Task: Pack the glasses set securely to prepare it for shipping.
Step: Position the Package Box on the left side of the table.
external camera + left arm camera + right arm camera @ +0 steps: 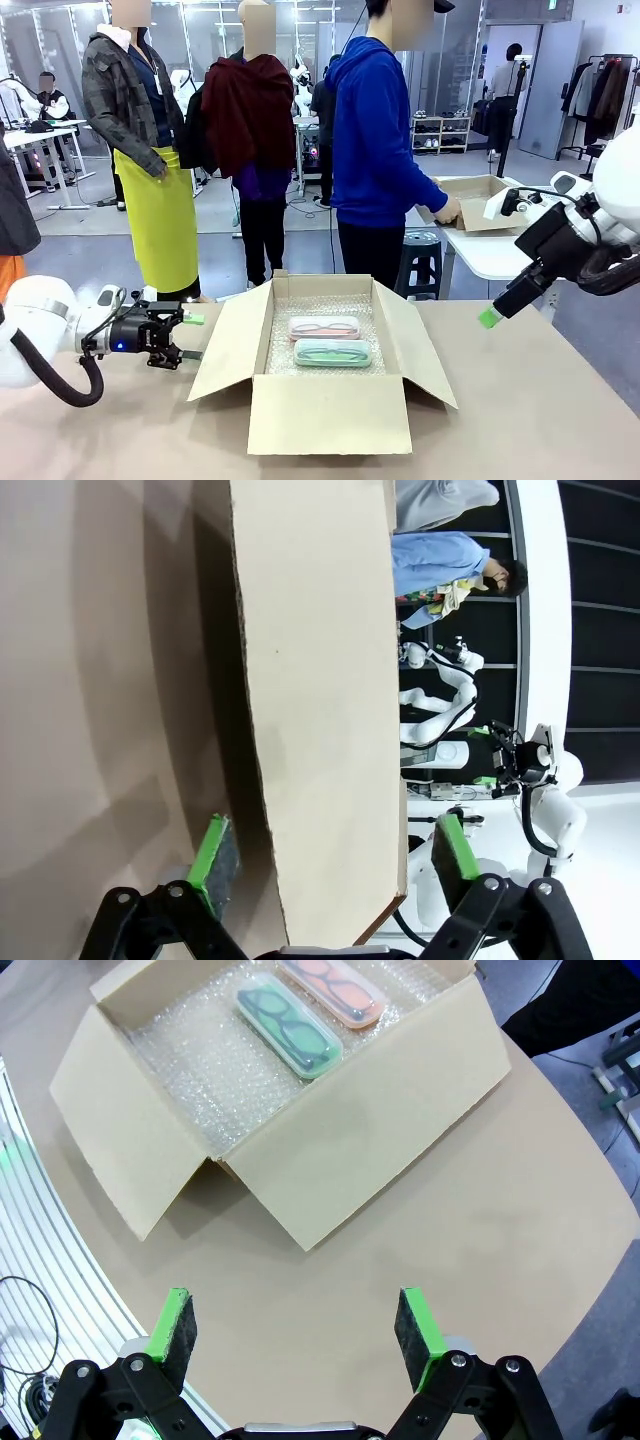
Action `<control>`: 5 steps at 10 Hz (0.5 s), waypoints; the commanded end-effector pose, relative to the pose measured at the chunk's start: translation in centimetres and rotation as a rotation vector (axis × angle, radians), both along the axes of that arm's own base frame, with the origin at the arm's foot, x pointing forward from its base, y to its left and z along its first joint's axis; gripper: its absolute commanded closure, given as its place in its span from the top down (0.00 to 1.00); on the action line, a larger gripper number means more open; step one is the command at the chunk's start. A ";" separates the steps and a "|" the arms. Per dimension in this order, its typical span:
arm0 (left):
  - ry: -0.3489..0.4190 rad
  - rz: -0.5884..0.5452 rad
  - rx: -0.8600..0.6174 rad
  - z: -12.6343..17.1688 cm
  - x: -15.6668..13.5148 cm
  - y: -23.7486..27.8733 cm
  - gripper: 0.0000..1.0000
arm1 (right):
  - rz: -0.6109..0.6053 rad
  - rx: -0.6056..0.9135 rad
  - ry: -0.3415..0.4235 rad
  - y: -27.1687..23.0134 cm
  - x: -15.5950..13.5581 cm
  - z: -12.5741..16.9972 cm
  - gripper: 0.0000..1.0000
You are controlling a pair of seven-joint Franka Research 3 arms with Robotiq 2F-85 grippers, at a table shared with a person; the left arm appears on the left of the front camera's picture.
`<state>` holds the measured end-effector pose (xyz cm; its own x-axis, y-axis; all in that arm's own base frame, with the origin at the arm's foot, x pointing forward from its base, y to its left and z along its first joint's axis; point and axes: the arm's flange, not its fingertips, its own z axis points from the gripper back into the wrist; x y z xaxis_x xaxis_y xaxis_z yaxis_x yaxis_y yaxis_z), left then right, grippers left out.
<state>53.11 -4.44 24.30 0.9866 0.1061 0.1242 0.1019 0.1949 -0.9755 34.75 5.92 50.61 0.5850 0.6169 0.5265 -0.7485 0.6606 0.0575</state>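
Looking across the bench (540, 400) in the front view, an open cardboard box (330, 415) stands at the centre with all four flaps folded outward. Its floor is lined with bubble wrap (325, 305). The pale pink glasses case (324, 327) lies flat on the lining toward the far side; the mint green glasses case (332, 352) lies just beside it on the near side, parallel to it. The left gripper (192, 336) sits low at the box's left flap, its jaws spread wide and empty. The right gripper (489, 318) hangs above the bench to the right of the box, well apart from it; only a green-padded fingertip shows, and it holds nothing. A person in a blue hoodie (372, 140) stands beyond the bench, a hand on a second cardboard box (475, 198) on a white table behind.

In the left wrist view, the left gripper (330, 865) is fully open, its fingers set to either side of the box flap's edge (320, 710), gripping nothing.

In the right wrist view, the right gripper (295, 1325) is fully open and empty above bare bench surface (480, 1220). The cardboard box (380, 1130) lies ahead of it, with the mint green case (289, 1031) and the pale pink case (333, 990) side by side on the bubble wrap (190, 1070).
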 end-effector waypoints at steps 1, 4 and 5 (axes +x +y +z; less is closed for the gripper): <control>-0.028 0.027 -0.041 -0.2 -0.7 -0.9 1.00 | -0.002 -0.005 -0.010 0.2 0.1 -0.1 1.00; -0.028 0.012 -0.023 -0.9 -1.4 -2.4 1.00 | -0.002 -0.005 -0.010 0.2 0.1 -0.1 1.00; -0.031 0.016 -0.027 -0.9 -1.5 -2.6 1.00 | -0.002 -0.005 -0.010 0.2 0.1 -0.1 1.00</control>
<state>52.11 -6.75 23.51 0.9884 0.0926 0.1206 0.1034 0.1725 -0.9796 34.75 5.92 50.61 0.5850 0.6169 0.5265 -0.7485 0.6606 0.0575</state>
